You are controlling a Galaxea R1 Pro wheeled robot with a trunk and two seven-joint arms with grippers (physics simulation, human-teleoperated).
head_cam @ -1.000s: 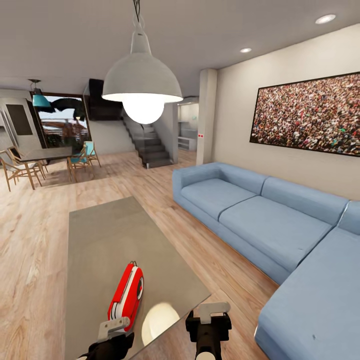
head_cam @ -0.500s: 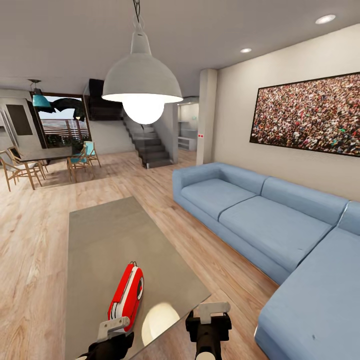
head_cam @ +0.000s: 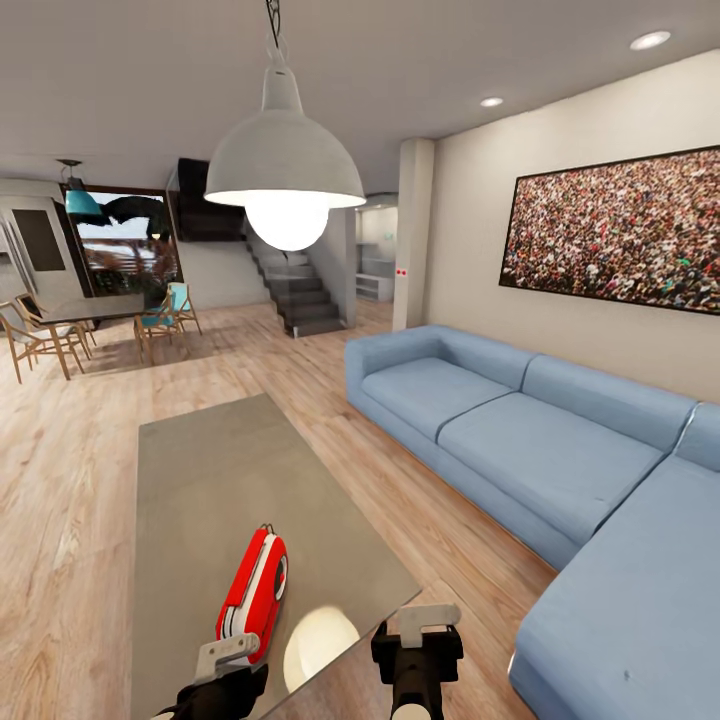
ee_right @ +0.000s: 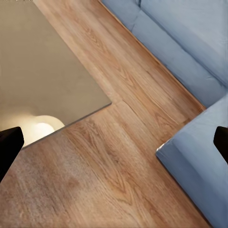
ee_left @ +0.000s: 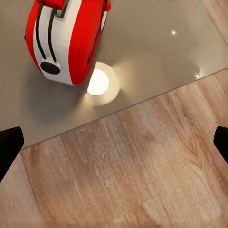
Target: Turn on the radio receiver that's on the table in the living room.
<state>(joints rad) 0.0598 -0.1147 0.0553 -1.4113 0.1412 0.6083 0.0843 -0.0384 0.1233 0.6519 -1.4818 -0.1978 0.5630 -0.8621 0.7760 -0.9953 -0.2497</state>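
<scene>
The red radio receiver (head_cam: 253, 595) with white trim stands on the near end of the low grey glassy table (head_cam: 225, 470) in the living room. The left wrist view looks down on the radio receiver (ee_left: 66, 38), with its round dark dial facing up. My left gripper (ee_left: 114, 147) hangs open above the wood floor just off the table's edge (ee_left: 142, 57), short of the radio and holding nothing. My right gripper (ee_right: 114, 142) is open too, over the floor between the table's corner (ee_right: 47, 71) and the sofa. Both wrists, the left (head_cam: 222, 680) and the right (head_cam: 418, 650), sit low in the head view.
A blue L-shaped sofa (head_cam: 520, 430) runs along the right and wraps round in front. A white dome pendant lamp (head_cam: 285, 170) hangs over the table, and its glare shows on the glass (head_cam: 318, 640). A dining table with chairs (head_cam: 70, 325) stands far left.
</scene>
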